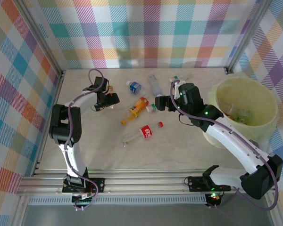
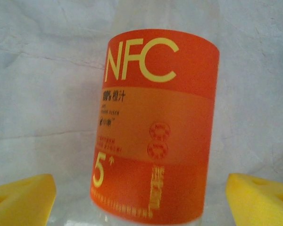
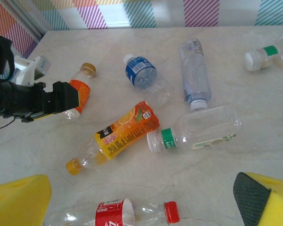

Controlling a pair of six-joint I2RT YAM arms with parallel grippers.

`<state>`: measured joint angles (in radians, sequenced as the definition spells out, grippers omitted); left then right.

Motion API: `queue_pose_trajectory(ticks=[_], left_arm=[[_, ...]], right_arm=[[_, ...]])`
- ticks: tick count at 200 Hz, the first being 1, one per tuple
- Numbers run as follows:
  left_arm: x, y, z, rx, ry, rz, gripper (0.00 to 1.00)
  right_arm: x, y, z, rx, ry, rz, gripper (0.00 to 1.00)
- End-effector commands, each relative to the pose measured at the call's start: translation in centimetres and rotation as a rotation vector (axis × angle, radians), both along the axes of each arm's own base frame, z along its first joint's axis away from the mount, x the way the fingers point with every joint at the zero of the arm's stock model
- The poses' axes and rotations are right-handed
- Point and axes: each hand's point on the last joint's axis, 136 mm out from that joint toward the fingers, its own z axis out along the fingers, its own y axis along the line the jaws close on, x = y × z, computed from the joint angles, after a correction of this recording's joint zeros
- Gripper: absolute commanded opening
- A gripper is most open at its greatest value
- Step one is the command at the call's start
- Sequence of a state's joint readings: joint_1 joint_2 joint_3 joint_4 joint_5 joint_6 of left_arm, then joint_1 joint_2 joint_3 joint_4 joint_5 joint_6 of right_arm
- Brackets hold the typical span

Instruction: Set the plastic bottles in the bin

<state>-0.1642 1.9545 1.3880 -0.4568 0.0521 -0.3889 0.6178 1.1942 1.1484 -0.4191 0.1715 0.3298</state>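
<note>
You have a small bottle with an orange label (image 2: pixel 155 127) lying between the yellow pads (image 2: pixel 23 195) of the left gripper (image 1: pixel 109 100). It rests on the table (image 1: pixel 179 150), and it is the bottle farthest from the bin (image 1: pixel 266 96). The jaws are let go. One pad stands on each side of the label with a gap on both sides, so nothing is held yet.

The bottle looks empty, so I think it is very light. Its thin plastic will likely squash if you squeeze hard. It is round and smooth too, so it could roll away or pop out of the pads. Take hold across the middle, right on the label, and squeeze gently.

The right gripper (image 1: pixel 161 102) hangs much nearer the bin. Its jaws are spread wide and hold nothing.

More bottles lie between your bottle and the bin: a yellow juice bottle (image 1: pixel 137 107), a red-label bottle (image 1: pixel 145 132), a blue-label bottle (image 1: pixel 134 87) and a green-band bottle (image 3: pixel 193 132). A few bottles (image 1: pixel 238 113) lie inside the bin.
</note>
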Motion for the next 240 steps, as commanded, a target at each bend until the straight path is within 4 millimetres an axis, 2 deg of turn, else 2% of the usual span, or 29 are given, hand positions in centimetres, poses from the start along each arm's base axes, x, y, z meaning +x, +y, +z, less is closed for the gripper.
queue_pose_trajectory(ticks=[1, 49, 99, 126, 131, 170, 214, 240], left_arm=[[1.4, -1.3, -0.5, -0.064, -0.002, -0.072, 0.88], [2.9, -2.6, -1.6, -0.122, -0.029, -0.108, 0.78], [2.3, -2.9, -1.7, -0.142, -0.048, -0.114, 0.6], [1.2, -2.7, -1.1, -0.144, -0.066, -0.119, 0.54], [1.7, -2.8, -0.5, -0.148, -0.109, -0.12, 0.53], [0.2, -2.7, 1.2, -0.174, -0.173, -0.105, 0.48], [-1.9, -3.3, 3.2, -0.194, -0.24, -0.098, 0.44], [-3.3, -4.3, 3.9, -0.222, -0.263, -0.086, 0.43]], right_arm=[[-0.1, 0.5, 1.2, 0.076, -0.027, 0.006, 1.0], [-0.6, 0.6, 1.1, 0.12, 0.009, -0.004, 1.0], [-1.4, 1.2, 0.3, 0.144, 0.046, 0.037, 1.0], [-1.5, 1.4, -0.3, 0.168, 0.066, 0.033, 1.0], [-1.5, 1.4, -0.2, 0.176, 0.066, 0.032, 1.0], [-1.5, 2.0, 0.1, 0.22, 0.066, 0.044, 1.0], [-1.4, 2.3, 0.1, 0.225, 0.067, 0.057, 1.0], [-1.4, 1.7, -0.1, 0.221, 0.05, 0.032, 1.0]])
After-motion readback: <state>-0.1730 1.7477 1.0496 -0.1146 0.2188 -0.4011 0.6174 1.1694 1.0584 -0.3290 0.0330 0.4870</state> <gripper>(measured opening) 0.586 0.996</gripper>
